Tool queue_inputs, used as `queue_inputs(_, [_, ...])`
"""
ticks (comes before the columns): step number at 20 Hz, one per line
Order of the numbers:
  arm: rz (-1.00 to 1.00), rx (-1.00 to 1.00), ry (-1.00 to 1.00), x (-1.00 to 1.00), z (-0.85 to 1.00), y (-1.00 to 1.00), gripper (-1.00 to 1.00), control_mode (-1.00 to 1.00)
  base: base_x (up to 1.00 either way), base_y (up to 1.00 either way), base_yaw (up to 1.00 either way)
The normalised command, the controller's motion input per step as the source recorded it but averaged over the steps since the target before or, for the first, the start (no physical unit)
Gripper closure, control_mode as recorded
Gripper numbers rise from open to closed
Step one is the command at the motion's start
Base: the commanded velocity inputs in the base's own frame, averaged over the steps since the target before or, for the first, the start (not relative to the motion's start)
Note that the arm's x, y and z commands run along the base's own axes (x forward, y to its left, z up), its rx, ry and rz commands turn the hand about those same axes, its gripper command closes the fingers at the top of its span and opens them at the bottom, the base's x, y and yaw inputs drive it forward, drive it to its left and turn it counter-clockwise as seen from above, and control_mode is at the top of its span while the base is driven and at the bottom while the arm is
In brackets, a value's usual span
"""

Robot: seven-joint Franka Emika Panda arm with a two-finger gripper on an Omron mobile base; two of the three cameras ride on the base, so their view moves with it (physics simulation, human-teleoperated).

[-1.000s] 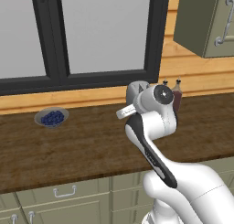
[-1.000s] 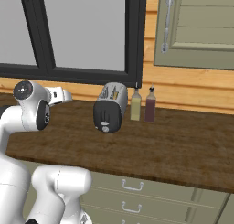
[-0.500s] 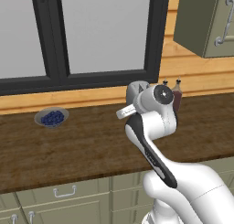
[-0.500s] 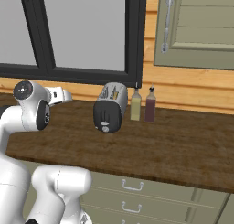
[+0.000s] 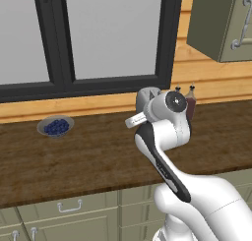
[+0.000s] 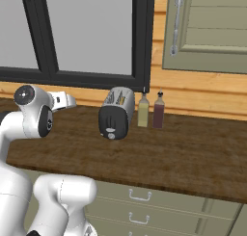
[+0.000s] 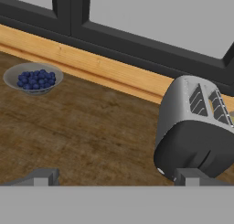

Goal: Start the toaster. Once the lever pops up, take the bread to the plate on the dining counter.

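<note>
Nothing has moved since a second ago; arm and tabletop (image 6: 202,158) look the same. Ahead and left of the claw (image 7: 116,176), whose tips stand wide apart holding nothing, sits a grey dish of blueberries (image 7: 33,77). Ahead and right stands the toaster (image 7: 197,127), beside two bottles (image 6: 150,110). It looks rigid, smooth, probably slippery; I'd press its lever, though I can't make one out. No readable labels anywhere.
</note>
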Motion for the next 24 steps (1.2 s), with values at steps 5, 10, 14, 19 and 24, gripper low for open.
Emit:
queue_inputs(5, [0.0, 0.0, 0.0, 0.0, 0.0, 0.0, -1.0, -1.0, 0.0, 0.0, 0.0])
queue_inputs(10, [0.0, 0.0, 0.0, 0.0, 0.0, 0.0, -1.0, -1.0, 0.0, 0.0, 0.0])
queue_inputs(14, [0.0, 0.0, 0.0, 0.0, 0.0, 0.0, -1.0, -1.0, 0.0, 0.0, 0.0])
queue_inputs(19, [0.0, 0.0, 0.0, 0.0, 0.0, 0.0, -1.0, -1.0, 0.0, 0.0, 0.0])
queue_inputs(24, [0.0, 0.0, 0.0, 0.0, 0.0, 0.0, -1.0, -1.0, 0.0, 0.0, 0.0])
